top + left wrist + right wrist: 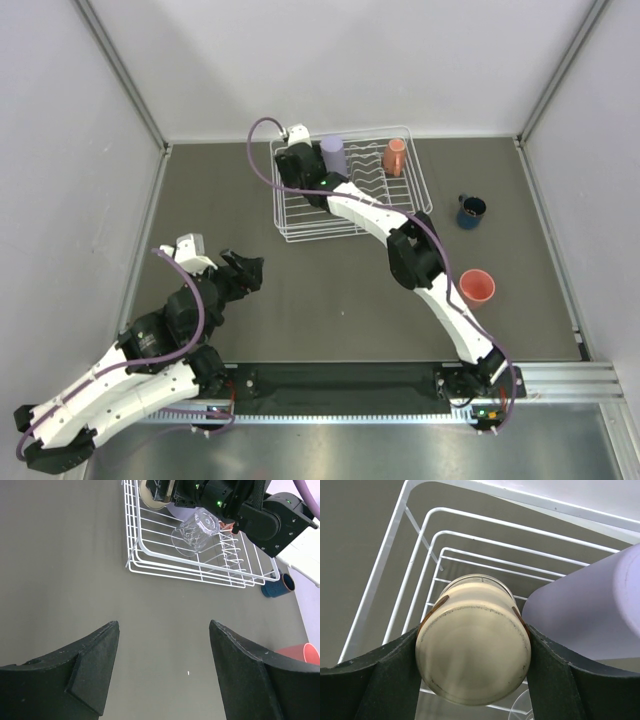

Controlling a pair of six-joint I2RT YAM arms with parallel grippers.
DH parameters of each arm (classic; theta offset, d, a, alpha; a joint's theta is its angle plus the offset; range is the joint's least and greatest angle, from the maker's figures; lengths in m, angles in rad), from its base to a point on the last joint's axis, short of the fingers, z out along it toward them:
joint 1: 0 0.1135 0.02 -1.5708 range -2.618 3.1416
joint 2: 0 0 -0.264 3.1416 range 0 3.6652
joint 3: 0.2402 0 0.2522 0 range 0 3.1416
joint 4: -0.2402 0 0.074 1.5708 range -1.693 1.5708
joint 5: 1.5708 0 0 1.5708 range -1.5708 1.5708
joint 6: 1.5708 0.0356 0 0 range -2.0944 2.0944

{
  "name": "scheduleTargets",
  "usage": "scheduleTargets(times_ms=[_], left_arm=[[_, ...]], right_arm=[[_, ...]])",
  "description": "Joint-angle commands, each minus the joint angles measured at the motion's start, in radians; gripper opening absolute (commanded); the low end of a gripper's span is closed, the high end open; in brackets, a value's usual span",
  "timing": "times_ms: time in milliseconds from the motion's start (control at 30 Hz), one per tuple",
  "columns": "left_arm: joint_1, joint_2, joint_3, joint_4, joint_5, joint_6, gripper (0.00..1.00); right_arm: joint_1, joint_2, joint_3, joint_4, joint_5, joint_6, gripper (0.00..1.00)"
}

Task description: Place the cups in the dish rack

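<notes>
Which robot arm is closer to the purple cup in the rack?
Right. The right end effector is inside the dish rack, gripping a cream cup right beside the lavender tumbler. The left end effector hangs open over the table, well short of the rack.

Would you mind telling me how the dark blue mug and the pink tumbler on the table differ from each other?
The dark blue mug has a handle; the pink tumbler has none. The mug is dark, the tumbler light pink. The mug sits farther from the arm bases than the tumbler. Both stand mouth-up on the table, outside the dish rack.
</notes>
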Motion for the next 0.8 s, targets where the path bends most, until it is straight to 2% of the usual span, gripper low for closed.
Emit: scheduleTargets(times_ms=[0, 167, 533, 767], left_arm=[[-0.002, 0.000, -0.003, -0.012, -0.011, -0.011, 0.78], [-0.002, -0.012, -0.003, -0.030, -0.008, -0.028, 0.77], [-0.002, -0.023, -0.003, -0.042, -0.012, -0.028, 0.77], [-0.002, -0.023, -0.005, -0.044, -0.019, -0.025, 0.78]], right_arm=[[-0.002, 0.012, 0.058, 0.076, -0.006, 0.013, 0.13], [-0.004, 0.028, 0.063, 0.080, -0.006, 0.025, 0.27], [-0.011, 0.063, 0.077, 0.079, -0.020, 0.034, 0.42], [-0.018, 0.068, 0.089, 0.080, -0.026, 0.034, 0.67]])
